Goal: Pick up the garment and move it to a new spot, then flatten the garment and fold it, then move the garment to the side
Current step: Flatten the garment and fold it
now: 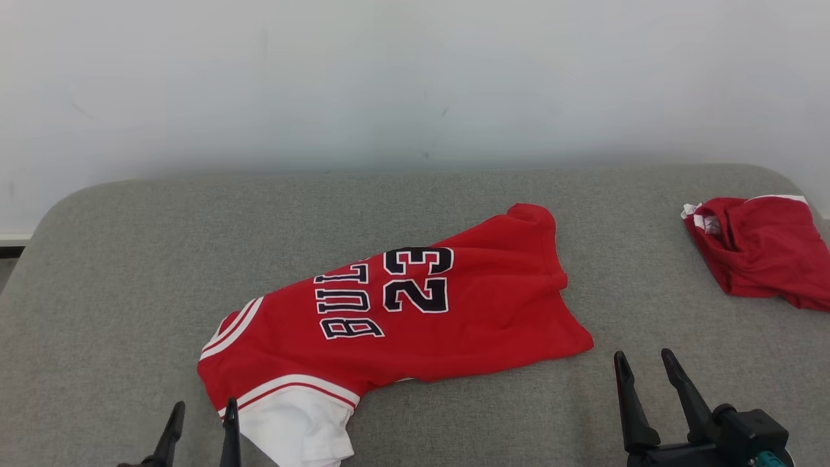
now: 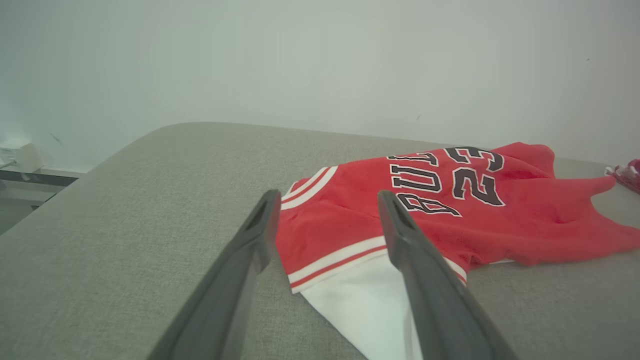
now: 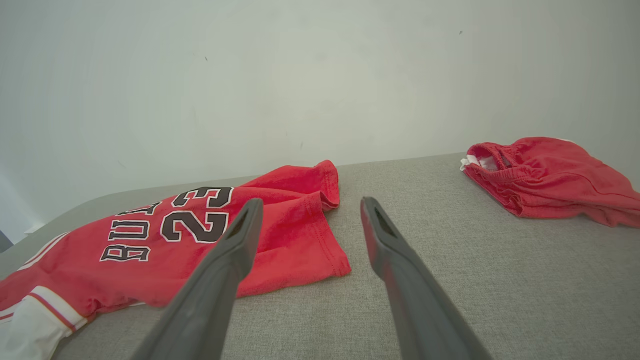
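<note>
The garment (image 1: 415, 311) is a red jersey with white trim, black letters and the number 23. It lies spread and slightly rumpled across the middle of the grey cushion (image 1: 130, 259). The same garment (image 2: 450, 210) lies just beyond my left fingers, and the garment (image 3: 210, 240) also shows in the right wrist view. My left gripper (image 1: 202, 415) stands open at the garment's white lower-left end, holding nothing. My right gripper (image 1: 643, 364) stands open over bare cushion, just right of the garment's near right corner, also holding nothing.
A second red cloth (image 1: 758, 250) lies bunched at the cushion's far right edge, and the same cloth (image 3: 545, 175) shows in the right wrist view. A pale wall (image 1: 415, 78) rises behind the cushion. Bare grey cushion stretches to the left and between the two cloths.
</note>
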Tool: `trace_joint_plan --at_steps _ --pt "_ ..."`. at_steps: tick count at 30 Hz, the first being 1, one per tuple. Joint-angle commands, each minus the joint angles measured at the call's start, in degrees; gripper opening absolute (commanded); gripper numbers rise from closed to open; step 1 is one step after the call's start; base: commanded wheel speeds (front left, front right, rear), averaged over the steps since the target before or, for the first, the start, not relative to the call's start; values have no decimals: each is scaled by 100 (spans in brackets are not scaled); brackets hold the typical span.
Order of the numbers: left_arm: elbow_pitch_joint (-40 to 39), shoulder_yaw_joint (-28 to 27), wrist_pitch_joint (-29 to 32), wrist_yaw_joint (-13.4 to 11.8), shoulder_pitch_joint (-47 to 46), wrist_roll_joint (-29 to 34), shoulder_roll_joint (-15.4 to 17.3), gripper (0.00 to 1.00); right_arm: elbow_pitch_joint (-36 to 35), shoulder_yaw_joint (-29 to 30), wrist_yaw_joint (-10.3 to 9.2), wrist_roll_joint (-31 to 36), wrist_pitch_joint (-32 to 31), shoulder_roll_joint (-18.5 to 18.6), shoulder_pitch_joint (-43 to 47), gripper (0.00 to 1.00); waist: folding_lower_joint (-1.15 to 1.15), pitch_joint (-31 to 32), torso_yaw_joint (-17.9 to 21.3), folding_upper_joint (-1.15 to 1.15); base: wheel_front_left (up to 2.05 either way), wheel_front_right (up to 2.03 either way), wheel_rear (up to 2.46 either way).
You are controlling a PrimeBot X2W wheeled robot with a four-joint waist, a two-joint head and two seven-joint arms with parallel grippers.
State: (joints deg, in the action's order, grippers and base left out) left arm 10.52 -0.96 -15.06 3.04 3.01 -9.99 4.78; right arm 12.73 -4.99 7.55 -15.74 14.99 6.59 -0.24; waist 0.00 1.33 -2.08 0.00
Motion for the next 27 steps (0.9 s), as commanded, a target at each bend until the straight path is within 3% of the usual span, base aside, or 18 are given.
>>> trace_joint_plan --at_steps 1,11,27 --pt "83 16 -12 13 24 33 -23 100 26 27 -15 -46 26 21 -42 100 0 -23 -31 0 0 0 0" --pt "1214 445 11 192 -195 -93 -100 100 576 -1 -15 52 26 216 -519 100 0 -282 -180 0 0 0 0" --pt "2677 1505 11 403 -1024 -513 -192 100 2584 -385 -15 -10 25 442 -1914 100 0 -851 -373 0 0 0 0"
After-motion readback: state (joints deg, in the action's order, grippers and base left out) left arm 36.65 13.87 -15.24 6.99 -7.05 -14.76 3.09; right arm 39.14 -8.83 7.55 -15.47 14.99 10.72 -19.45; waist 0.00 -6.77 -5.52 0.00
